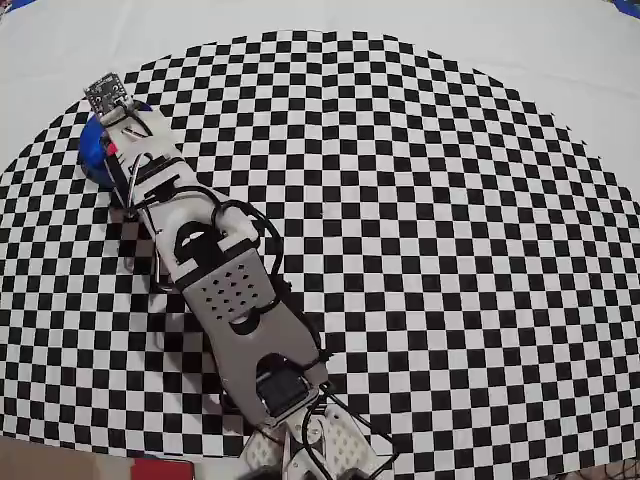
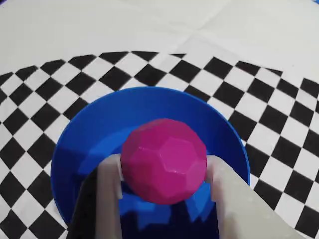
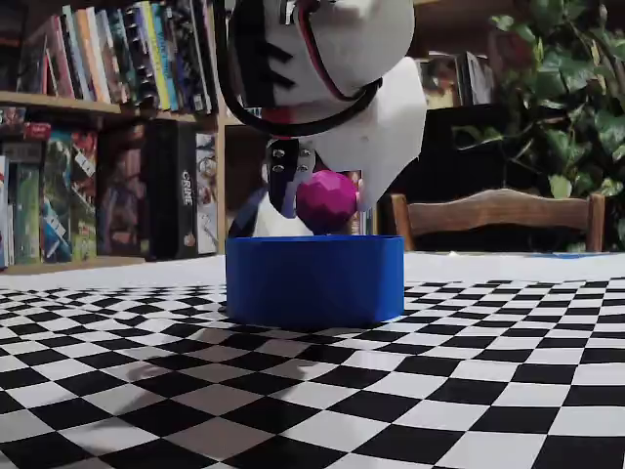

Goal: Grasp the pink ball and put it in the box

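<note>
The pink ball (image 2: 164, 160) is a faceted magenta sphere held between my two pale fingers (image 2: 108, 185), one on each side of it. My gripper (image 2: 164, 172) is shut on it directly over the box (image 2: 144, 107), a round bright-blue container with low walls. In the fixed view the pink ball (image 3: 326, 200) hangs just above the rim of the box (image 3: 314, 278), with the gripper (image 3: 324, 203) around it. In the overhead view the arm covers most of the box (image 1: 92, 150) at the far left, and the ball is hidden under the gripper (image 1: 112, 140).
A black-and-white checkered cloth (image 1: 430, 220) covers the table, with plain white cloth (image 1: 500, 40) beyond it. A flat red piece (image 1: 160, 468) lies at the near edge by the arm's base. A bookshelf (image 3: 88, 127), a chair (image 3: 498, 210) and a plant (image 3: 576, 88) stand behind the table.
</note>
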`<move>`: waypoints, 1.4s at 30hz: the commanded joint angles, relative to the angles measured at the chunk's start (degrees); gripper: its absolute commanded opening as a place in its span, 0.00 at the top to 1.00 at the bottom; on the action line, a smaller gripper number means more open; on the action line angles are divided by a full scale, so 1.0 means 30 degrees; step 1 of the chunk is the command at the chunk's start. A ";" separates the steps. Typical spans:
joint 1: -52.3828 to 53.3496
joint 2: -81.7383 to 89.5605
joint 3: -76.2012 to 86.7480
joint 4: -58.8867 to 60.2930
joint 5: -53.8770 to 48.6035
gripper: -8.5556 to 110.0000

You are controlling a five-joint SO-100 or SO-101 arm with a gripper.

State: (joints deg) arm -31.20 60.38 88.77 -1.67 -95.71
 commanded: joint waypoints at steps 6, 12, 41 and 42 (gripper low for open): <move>-0.0059 0.0293 -0.0791 0.0029 -0.0088 0.93; -0.0117 0.0234 -0.0791 0.0029 -0.0088 0.93; -0.0059 0.0410 -0.0762 -0.0293 0.0088 0.69; -0.0029 0.0469 -0.0762 -0.0293 0.0088 0.69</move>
State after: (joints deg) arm -31.20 60.47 88.77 -1.67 -95.71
